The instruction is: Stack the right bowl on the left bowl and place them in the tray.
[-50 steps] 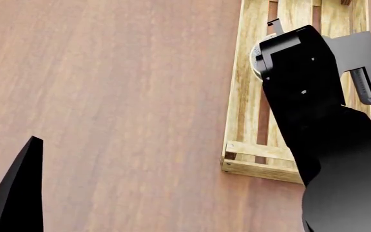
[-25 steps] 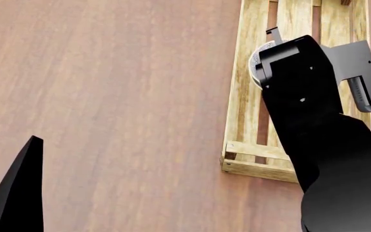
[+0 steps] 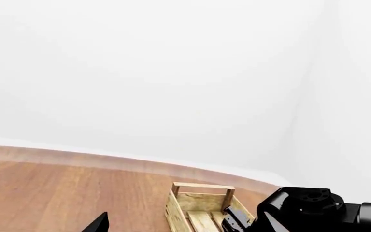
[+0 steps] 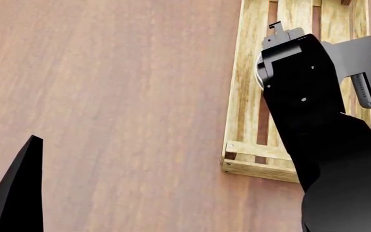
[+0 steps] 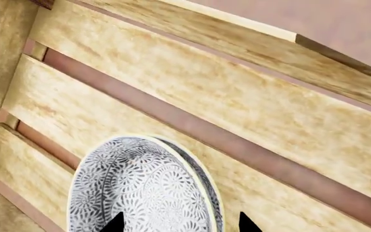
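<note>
The patterned stacked bowls [image 5: 143, 188] lie inside the tray [image 5: 172, 96], resting on its slats directly below the right arm's fingers [image 5: 179, 223], whose two tips straddle the rim, apparently parted; the left fingers' state is indeterminable.

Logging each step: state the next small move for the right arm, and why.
Probably open the right gripper and lift clear. The wrist view shows the patterned bowls nested and over the tray floor planks, fingertips at the rim; whether they rest on the planks is unclear.
</note>
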Robot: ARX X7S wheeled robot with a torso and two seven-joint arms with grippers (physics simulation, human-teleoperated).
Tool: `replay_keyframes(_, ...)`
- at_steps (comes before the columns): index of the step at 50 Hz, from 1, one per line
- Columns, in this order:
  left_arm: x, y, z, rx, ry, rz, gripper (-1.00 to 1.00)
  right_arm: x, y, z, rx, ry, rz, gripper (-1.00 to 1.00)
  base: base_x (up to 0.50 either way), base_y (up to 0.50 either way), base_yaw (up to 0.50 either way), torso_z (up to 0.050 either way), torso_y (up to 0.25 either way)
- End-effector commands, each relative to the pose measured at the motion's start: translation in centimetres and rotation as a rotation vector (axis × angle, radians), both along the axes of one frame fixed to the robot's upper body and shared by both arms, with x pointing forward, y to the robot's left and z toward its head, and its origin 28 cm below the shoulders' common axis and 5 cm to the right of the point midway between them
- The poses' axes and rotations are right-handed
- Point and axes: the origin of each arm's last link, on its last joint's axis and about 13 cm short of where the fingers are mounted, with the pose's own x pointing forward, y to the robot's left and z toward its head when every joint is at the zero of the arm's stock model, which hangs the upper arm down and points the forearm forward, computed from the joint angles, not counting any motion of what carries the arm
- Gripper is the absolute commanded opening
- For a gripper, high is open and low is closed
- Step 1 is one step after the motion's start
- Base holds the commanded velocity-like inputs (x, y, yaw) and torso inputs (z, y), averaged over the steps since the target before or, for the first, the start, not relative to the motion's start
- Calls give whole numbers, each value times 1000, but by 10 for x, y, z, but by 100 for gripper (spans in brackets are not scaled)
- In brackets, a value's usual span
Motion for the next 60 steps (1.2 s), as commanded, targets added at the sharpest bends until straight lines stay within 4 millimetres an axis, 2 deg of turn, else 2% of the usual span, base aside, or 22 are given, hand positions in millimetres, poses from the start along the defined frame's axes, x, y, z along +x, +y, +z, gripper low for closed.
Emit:
replay_keyframes(1, 0, 0, 0, -1, 0, -2, 100, 0, -1, 1, -4, -16, -8, 100, 0, 0, 0, 0, 0)
replay_keyframes(14, 0, 0, 0, 0, 1, -2, 100, 2, -6, -2, -11, 18, -103, 100, 0, 0, 0, 0, 0)
replay_keyframes(16, 0, 0, 0, 0, 0, -2, 100, 2, -7, 0, 55, -37, -120, 100, 0, 0, 0, 0, 0)
replay_keyframes(18, -1, -1, 0, 1, 0, -2, 100, 2, -6, 0, -6, -1, -125, 100, 0, 0, 0, 0, 0)
replay_keyframes(33, -2, -1, 1, 0, -4, -5, 100, 2, -2, 4, -31, 3, -161, 100, 0, 0, 0, 0, 0)
replay_keyframes(45, -3, -4, 1, 7, -3, -17, 100, -14, 1, 3, -49, -9, -173, 100, 0, 0, 0, 0, 0)
replay_keyframes(60, -3, -3, 0, 7, -2, -17, 100, -26, 14, 16, -55, -54, -139, 100, 0, 0, 0, 0, 0)
